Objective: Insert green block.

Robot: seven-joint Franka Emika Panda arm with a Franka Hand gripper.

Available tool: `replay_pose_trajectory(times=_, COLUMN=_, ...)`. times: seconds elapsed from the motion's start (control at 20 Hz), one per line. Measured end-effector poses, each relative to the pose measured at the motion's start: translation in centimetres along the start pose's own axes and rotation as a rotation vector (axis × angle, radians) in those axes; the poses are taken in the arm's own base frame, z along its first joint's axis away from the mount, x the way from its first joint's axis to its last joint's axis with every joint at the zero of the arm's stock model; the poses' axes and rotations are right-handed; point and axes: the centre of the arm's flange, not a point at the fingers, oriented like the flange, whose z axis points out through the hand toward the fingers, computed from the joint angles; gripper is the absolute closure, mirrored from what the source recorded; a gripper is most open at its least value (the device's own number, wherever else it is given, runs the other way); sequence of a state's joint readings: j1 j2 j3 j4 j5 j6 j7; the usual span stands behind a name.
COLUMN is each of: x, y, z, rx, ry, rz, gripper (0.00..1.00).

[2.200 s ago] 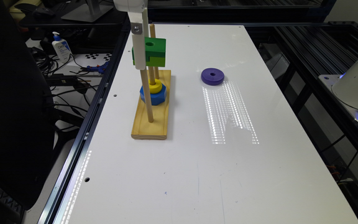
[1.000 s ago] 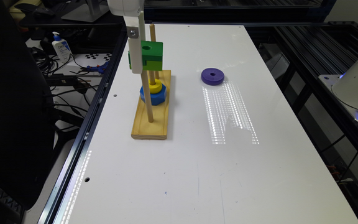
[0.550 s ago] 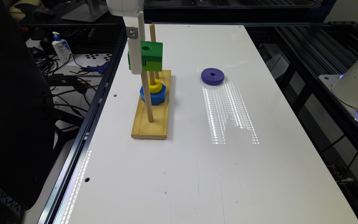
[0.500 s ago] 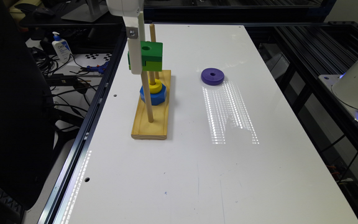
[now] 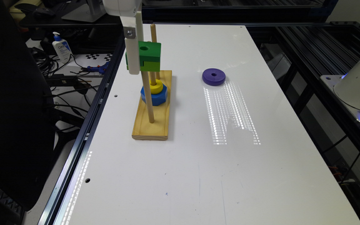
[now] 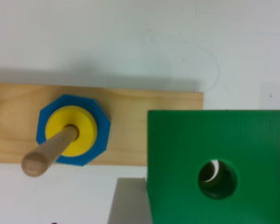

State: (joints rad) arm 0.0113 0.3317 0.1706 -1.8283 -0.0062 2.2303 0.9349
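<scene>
Overall, glossy white table (image 5: 217, 175), perhaps lab.

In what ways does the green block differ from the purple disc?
The green block is square and two-toned, dark green over lime; the purple disc is round and one colour. The block is held up in the air by the gripper, beside the pegs; the disc lies flat on the table, apart from the wooden base. Both have a round centre hole.
</scene>
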Motion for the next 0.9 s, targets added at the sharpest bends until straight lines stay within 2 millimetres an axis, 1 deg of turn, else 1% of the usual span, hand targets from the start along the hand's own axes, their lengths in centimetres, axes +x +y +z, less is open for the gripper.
replay_pose_trajectory(times=0.55, x=0.27, y=0.14, z=0.06, rx=-0.003, ry=0.001, rz=0.004, gripper=1.00)
replay_pose_trajectory(times=0.9, x=0.18, y=0.08, z=0.47, rx=-0.006, ry=-0.004, rz=0.002, gripper=1.00)
